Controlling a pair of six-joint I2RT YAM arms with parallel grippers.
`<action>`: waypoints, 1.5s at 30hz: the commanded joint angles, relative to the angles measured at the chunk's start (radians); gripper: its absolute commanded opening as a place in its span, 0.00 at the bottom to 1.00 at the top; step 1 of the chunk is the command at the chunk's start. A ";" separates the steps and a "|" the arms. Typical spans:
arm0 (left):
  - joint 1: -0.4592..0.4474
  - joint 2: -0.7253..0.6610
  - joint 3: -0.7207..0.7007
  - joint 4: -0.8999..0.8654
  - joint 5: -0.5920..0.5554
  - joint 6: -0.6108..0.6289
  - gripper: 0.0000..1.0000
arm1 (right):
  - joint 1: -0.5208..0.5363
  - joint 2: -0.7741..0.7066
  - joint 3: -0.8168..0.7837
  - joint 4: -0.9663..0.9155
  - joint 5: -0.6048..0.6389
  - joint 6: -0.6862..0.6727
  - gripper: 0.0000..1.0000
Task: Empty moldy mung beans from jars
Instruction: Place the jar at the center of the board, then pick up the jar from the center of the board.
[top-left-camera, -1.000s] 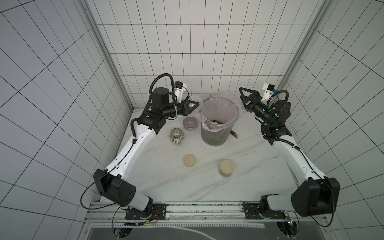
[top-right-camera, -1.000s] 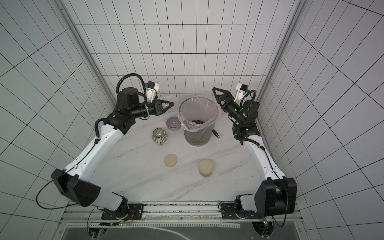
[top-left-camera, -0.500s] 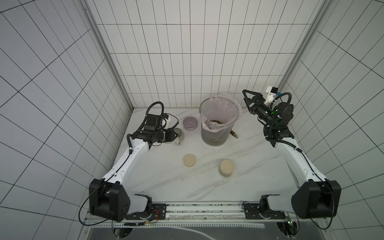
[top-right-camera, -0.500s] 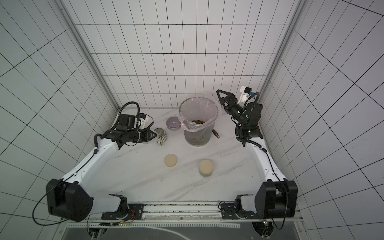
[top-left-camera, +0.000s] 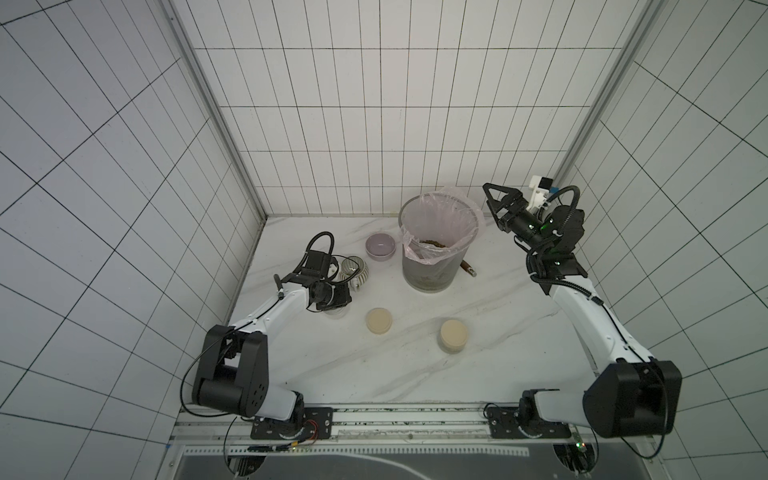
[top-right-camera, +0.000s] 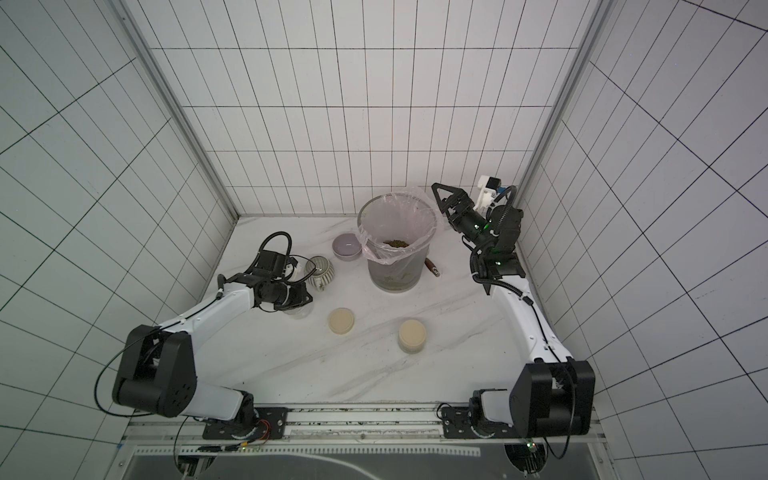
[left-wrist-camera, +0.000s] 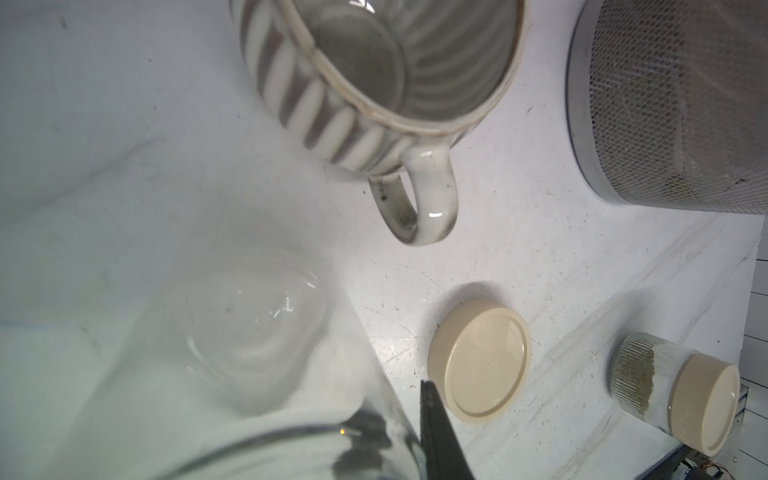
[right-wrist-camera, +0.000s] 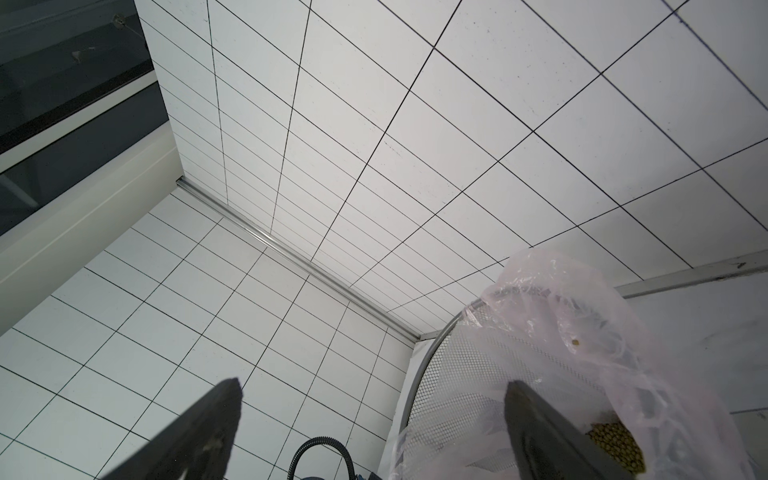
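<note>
Left wrist view: left gripper (top-left-camera: 332, 302) jaws nearly closed, pinching wall of empty jar (left-wrist-camera: 257, 316); loose lid (left-wrist-camera: 480, 361) just past the fingertip, lidded jar (left-wrist-camera: 673, 386) with mung beans (left-wrist-camera: 636, 374) farther out. Right gripper (right-wrist-camera: 372, 382) jaws wide, holding nothing, bin (right-wrist-camera: 457, 353) beside one finger.

The nearest strip of the bench (top-left-camera: 374, 374) lies bare. Mid-bench, a loose lid (top-left-camera: 379, 320) and a lidded jar (top-left-camera: 454, 334) stand apart, a gap between. Far left is crowded: mug (top-left-camera: 355, 271), bowl (top-left-camera: 380, 246) and tall bin (top-left-camera: 436, 257) stand close, and the left gripper (top-left-camera: 333, 306) pinching an open jar (left-wrist-camera: 249, 324) blocks the left side. Right of the bin the bench is mostly open.
</note>
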 joint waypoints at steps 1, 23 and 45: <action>0.001 0.027 -0.019 0.067 -0.042 0.000 0.00 | -0.016 -0.030 -0.034 -0.001 -0.009 -0.013 0.99; 0.002 0.046 0.224 -0.195 -0.111 0.090 0.84 | -0.026 -0.040 0.058 -0.203 0.002 -0.143 1.00; -0.293 -0.042 0.440 -0.030 -0.339 -0.001 0.98 | 0.220 -0.178 0.111 -1.284 0.468 -0.611 1.00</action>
